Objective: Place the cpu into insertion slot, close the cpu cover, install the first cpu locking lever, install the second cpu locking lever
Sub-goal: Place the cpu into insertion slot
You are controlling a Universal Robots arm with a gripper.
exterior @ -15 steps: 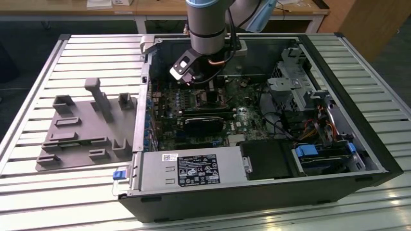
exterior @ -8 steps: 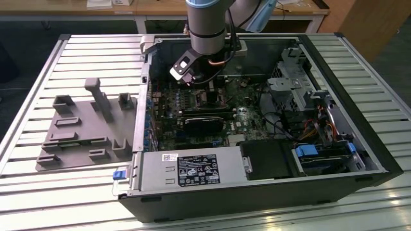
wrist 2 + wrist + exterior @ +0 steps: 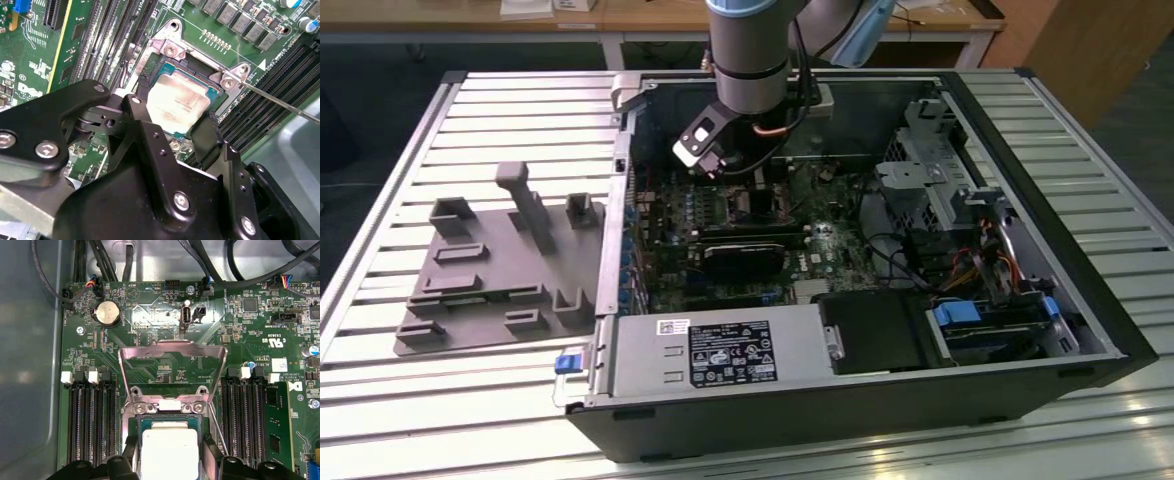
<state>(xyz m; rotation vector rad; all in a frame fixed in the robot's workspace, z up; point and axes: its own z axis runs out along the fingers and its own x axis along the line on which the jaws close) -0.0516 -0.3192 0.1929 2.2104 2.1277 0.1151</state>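
In the exterior view, the arm reached down into an open computer case (image 3: 854, 410) lying on its side, which left the green board facing up and easy to reach from above. The gripper (image 3: 747, 190) hung low over the middle of that board. The case rested on a slatted metal table (image 3: 480, 110), with a grey moulded fixture (image 3: 494, 270) beside it towards the exterior view's left. Wooden desks (image 3: 454, 15) stood along the back of the room. In the second wrist view, the two black fingers (image 3: 205, 132) were set wide apart, one on each of two opposite edges of the chip (image 3: 177, 102). They seemed to press on those edges, so I judged the chip to be held. It lay flat and square within the socket (image 3: 167, 50), either seated or just above it; I could not tell which. A thin lever rod (image 3: 280, 102) stuck out to one side, unlatched, probably so that nothing blocked the opening. In the first wrist view, the cover (image 3: 172, 345) stood raised on its hinge beyond the chip, and the board showed through its window. That left the socket open, with long black memory slots (image 3: 90, 425) on either side and a coin battery (image 3: 107, 313) farther off.
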